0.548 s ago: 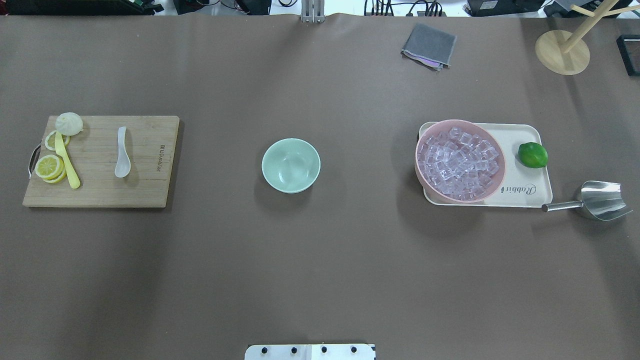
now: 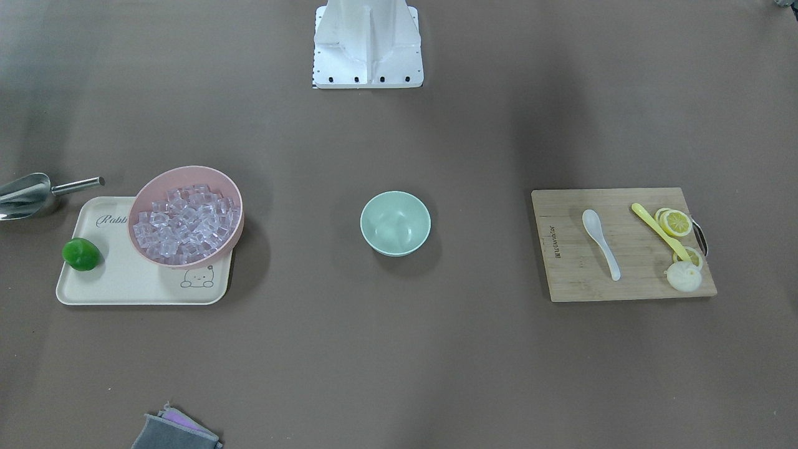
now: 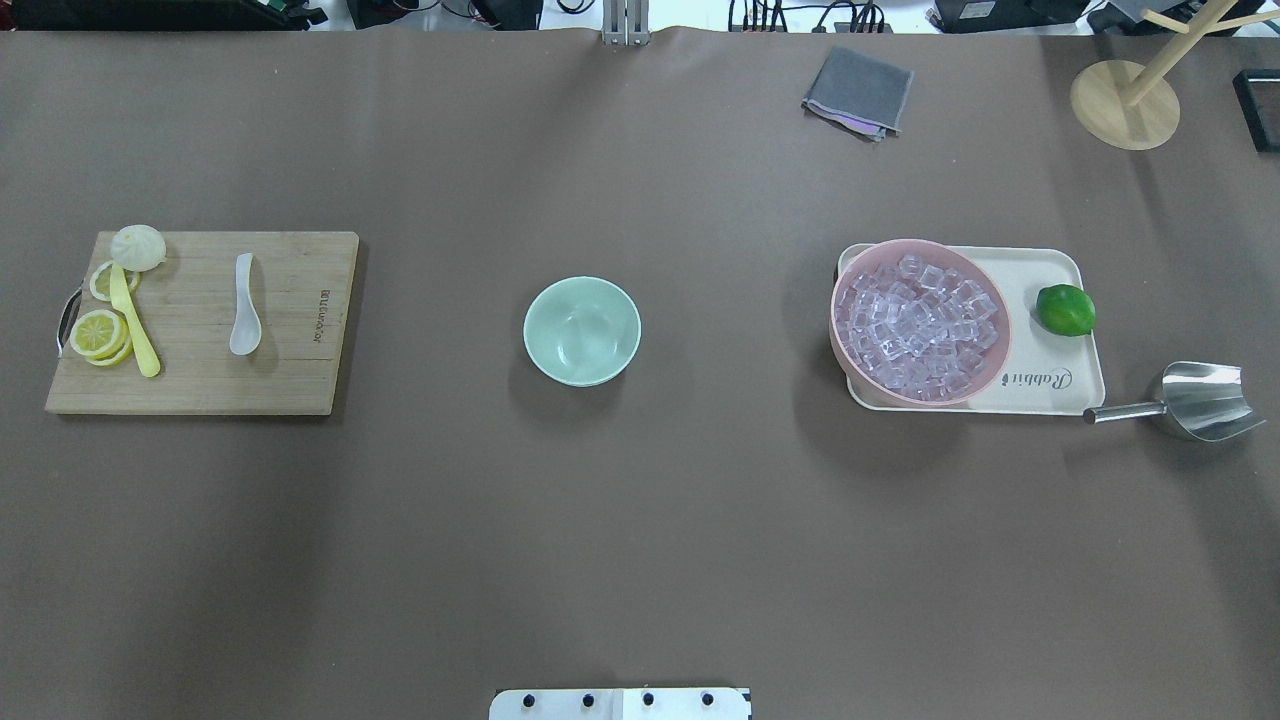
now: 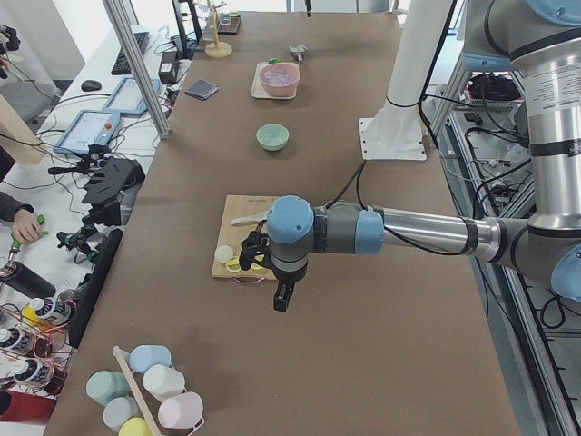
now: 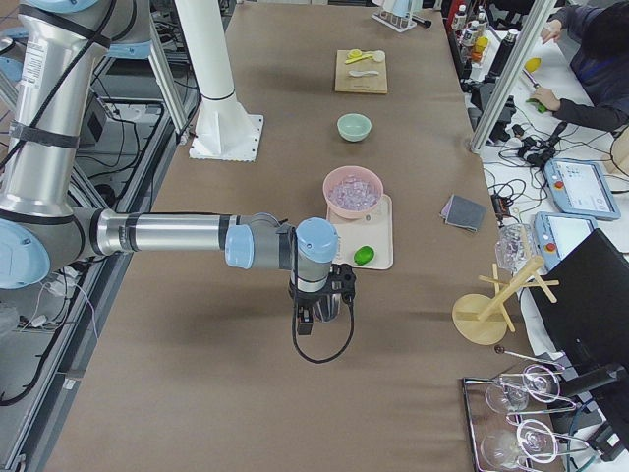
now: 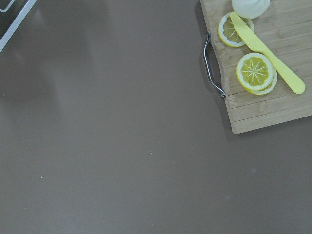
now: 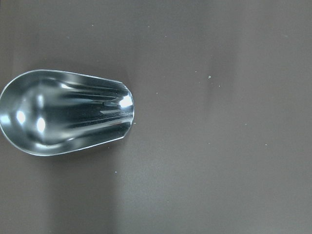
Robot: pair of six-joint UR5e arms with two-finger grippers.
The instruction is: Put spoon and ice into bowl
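Observation:
The white spoon (image 3: 244,305) lies on the wooden cutting board (image 3: 300,380) at the table's left; it also shows in the front view (image 2: 600,242). The mint-green bowl (image 3: 582,330) stands empty mid-table, also in the front view (image 2: 395,223). The ice (image 3: 920,325) is a heap of clear cubes in the pink bowl (image 3: 838,335) on the right. My left gripper (image 4: 281,298) hangs over the table beyond the board's outer end. My right gripper (image 5: 314,315) hangs over the steel scoop (image 7: 63,114). Whether either is open, I cannot tell. Neither shows in the overhead view.
Lemon slices (image 3: 98,333), a slim yellow knife (image 3: 135,325) and a white peel sit on the board. The pink bowl and a lime (image 3: 1065,309) rest on a cream tray (image 3: 1050,385). A grey cloth (image 3: 858,92) and a wooden stand (image 3: 1125,105) are at the far side.

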